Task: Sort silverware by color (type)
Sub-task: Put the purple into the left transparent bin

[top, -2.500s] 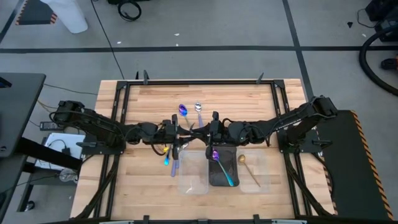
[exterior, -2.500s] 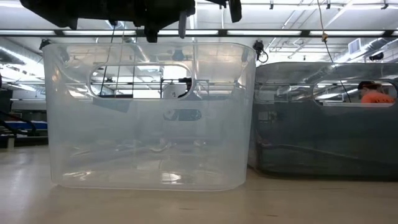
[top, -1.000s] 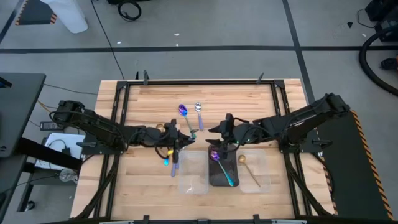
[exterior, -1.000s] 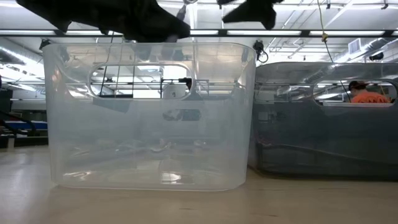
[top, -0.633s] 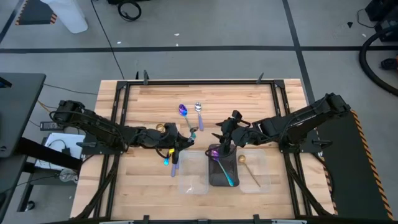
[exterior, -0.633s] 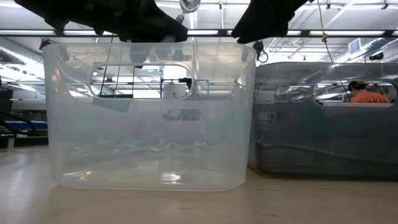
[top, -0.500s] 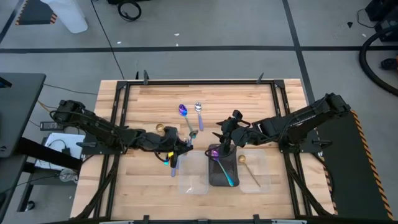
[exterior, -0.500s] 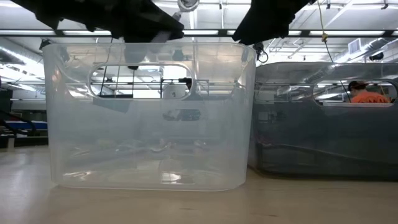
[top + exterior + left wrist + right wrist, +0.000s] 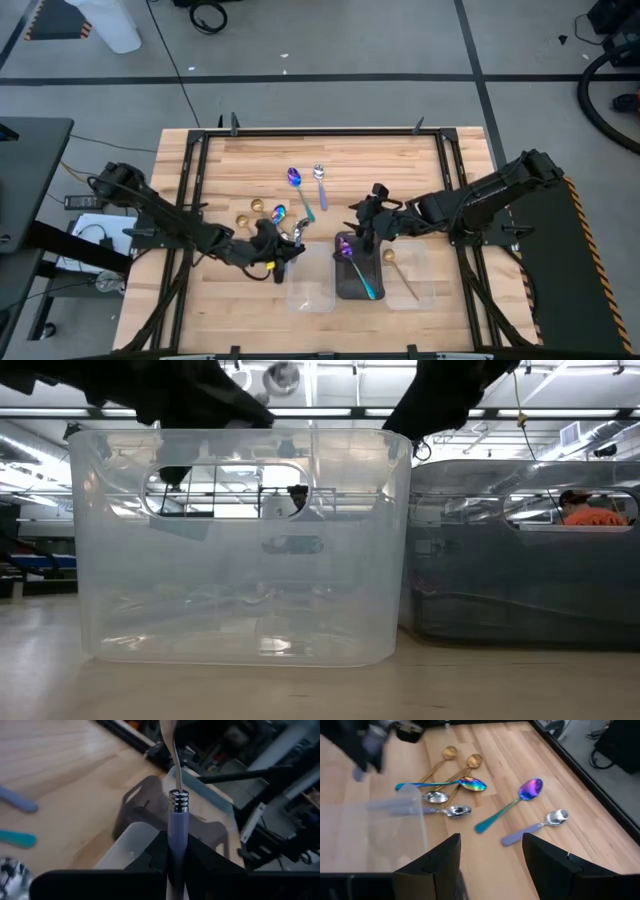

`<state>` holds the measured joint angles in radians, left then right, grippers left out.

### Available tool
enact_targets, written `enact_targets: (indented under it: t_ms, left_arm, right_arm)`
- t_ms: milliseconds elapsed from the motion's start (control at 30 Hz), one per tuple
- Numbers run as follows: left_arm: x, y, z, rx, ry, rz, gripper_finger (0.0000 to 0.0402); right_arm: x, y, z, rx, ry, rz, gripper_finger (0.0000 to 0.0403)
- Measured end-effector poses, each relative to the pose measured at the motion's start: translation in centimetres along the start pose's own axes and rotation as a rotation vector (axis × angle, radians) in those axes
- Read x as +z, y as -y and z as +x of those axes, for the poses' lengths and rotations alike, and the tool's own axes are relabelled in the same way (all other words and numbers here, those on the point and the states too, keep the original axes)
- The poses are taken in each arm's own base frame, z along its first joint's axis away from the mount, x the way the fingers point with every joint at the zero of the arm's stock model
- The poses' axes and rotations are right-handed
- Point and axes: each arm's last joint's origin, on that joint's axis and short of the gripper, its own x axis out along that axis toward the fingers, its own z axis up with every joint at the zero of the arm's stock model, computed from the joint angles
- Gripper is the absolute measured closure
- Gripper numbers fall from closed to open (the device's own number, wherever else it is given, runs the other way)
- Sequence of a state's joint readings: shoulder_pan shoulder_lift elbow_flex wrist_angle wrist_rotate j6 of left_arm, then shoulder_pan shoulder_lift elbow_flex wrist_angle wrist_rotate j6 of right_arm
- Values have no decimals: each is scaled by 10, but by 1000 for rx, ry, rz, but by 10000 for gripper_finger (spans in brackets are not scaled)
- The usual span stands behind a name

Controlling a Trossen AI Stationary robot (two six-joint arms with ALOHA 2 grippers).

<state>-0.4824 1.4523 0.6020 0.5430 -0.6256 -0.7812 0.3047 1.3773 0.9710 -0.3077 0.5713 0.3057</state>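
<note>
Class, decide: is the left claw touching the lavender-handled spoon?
Touching. The left wrist view shows the left claw closed around the lavender-handled spoon, whose handle is pinched between both fingers with no gap.

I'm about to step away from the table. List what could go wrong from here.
1. The left gripper holds a lavender-handled spoon only by the middle of its handle, so it may swing or slip before reaching the clear tray.
2. The clear tray sits close beside the dark tray, so a drop could land in the wrong one.
3. The right gripper hangs open near the dark tray, close to the left gripper; the arms could bump.
</note>
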Motion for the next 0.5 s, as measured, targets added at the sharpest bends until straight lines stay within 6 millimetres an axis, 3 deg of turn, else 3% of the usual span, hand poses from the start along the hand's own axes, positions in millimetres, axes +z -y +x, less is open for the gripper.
enact_targets:
  t_ms: [267,500]
  left_arm:
    - [-16,8,19,68,-8,-49,361]
    - [-17,29,35,143,-70,-28,361]
  right_arm:
    - [-6,-17,-10,56,3,-64,181]
    - [-14,-35,-23,93,21,-112,181]
